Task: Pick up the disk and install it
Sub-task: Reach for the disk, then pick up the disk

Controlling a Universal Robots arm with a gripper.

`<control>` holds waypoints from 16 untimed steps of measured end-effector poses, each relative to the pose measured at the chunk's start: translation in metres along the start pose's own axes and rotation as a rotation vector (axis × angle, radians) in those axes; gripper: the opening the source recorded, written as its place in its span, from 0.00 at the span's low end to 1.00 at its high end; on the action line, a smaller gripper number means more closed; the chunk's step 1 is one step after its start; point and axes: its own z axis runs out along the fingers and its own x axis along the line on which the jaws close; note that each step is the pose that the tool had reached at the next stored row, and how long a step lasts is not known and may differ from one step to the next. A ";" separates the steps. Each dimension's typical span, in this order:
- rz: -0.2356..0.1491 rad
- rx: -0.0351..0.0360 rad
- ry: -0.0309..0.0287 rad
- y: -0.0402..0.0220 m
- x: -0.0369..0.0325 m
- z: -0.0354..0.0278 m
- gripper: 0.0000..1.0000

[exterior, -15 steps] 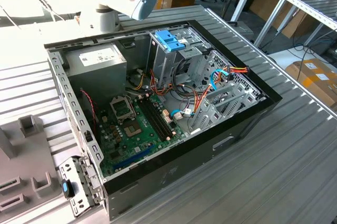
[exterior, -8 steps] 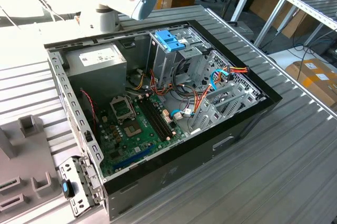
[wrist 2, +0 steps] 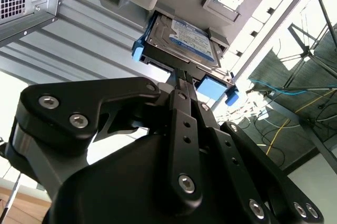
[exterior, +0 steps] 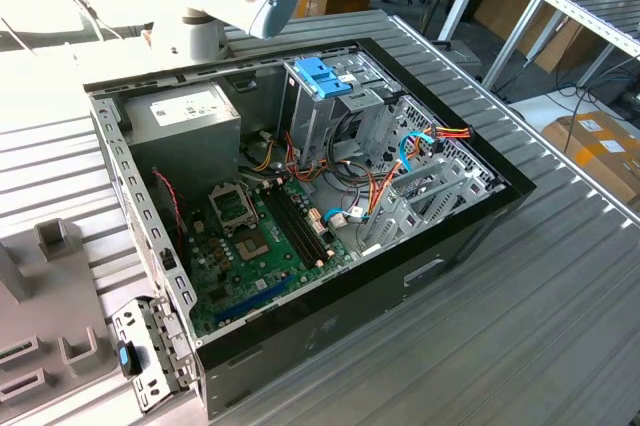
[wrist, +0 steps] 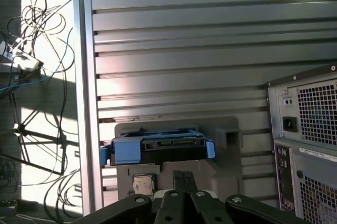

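Pick not started — the disk lies in its grey holder beside the computer case, uninstalled; the gripper hovers close by, fingers together, holding nothing.

The disk had a dull grey metal body with a paper label on its face, and smooth bright-blue plastic rails along its sides. The holder under it was matt grey plastic. The gripper was matt black metal with shiny steel screws. The table was ribbed grey metal with a soft sheen. The computer case had a glossy black outer wall and bare, perforated sheet metal inside. Its handle was smooth blue plastic, its circuit board green and faintly glossy. The cardboard boxes looked matt brown.
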 end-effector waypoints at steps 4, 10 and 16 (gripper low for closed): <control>0.000 0.0000 0.0000 -0.0002 0.0031 -0.0001 0.11; 0.000 0.0000 0.0000 -0.0004 0.0048 -0.0002 0.11; 0.000 0.0000 0.0000 -0.0004 0.0049 -0.0002 0.11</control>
